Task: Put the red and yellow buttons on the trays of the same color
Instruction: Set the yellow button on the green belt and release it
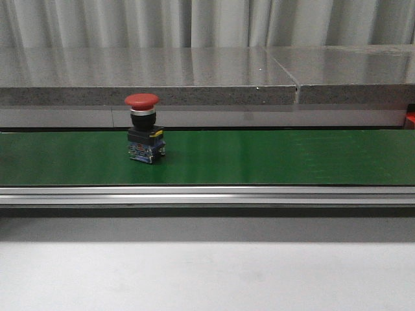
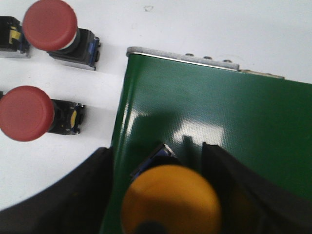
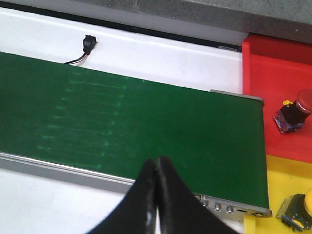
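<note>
A yellow button [image 2: 170, 200] stands at the end of the green belt [image 2: 219, 112], its blue base showing under the cap. My left gripper [image 2: 158, 150] is open with one black finger on each side of it; a gap shows on one side. In the front view a red button [image 1: 142, 129] stands upright on the belt's left part. My right gripper [image 3: 157, 162] is shut on nothing, above the belt's near rail. Beyond the belt's other end, a red tray [image 3: 263, 73] holds a red button [image 3: 292, 114] and a yellow tray [image 3: 287, 175] holds a yellow button [image 3: 298, 209].
Two red buttons [image 2: 48, 29] [image 2: 29, 114] lie on the white table beside the belt's end, and part of another button [image 2: 12, 39] shows at the frame edge. A small black connector on a wire [image 3: 87, 43] lies behind the belt. A grey ledge [image 1: 194, 78] runs behind it.
</note>
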### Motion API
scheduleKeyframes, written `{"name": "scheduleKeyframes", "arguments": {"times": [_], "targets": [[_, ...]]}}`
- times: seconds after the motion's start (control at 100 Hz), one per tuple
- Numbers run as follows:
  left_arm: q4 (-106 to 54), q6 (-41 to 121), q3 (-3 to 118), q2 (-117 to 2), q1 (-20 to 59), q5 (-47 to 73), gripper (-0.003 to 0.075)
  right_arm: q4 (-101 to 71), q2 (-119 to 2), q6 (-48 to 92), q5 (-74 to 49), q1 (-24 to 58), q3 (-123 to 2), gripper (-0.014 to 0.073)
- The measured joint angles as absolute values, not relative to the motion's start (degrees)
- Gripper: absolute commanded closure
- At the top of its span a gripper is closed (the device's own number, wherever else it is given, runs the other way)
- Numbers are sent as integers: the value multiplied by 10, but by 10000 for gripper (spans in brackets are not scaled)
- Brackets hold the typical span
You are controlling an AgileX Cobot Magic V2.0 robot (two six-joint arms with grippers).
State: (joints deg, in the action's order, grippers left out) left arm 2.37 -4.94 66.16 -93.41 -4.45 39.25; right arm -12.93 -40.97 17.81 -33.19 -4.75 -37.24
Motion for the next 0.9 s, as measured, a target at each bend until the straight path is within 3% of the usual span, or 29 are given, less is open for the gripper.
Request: {"name": "scheduleKeyframes", "arguments": {"times": [0.53, 0.9], "targets": [[0, 4, 702, -926, -15, 372, 164, -129, -410, 178, -332, -48, -372, 662], [-5, 8, 697, -814, 46, 355, 165, -129, -410, 178, -332, -48, -372, 662]]}}
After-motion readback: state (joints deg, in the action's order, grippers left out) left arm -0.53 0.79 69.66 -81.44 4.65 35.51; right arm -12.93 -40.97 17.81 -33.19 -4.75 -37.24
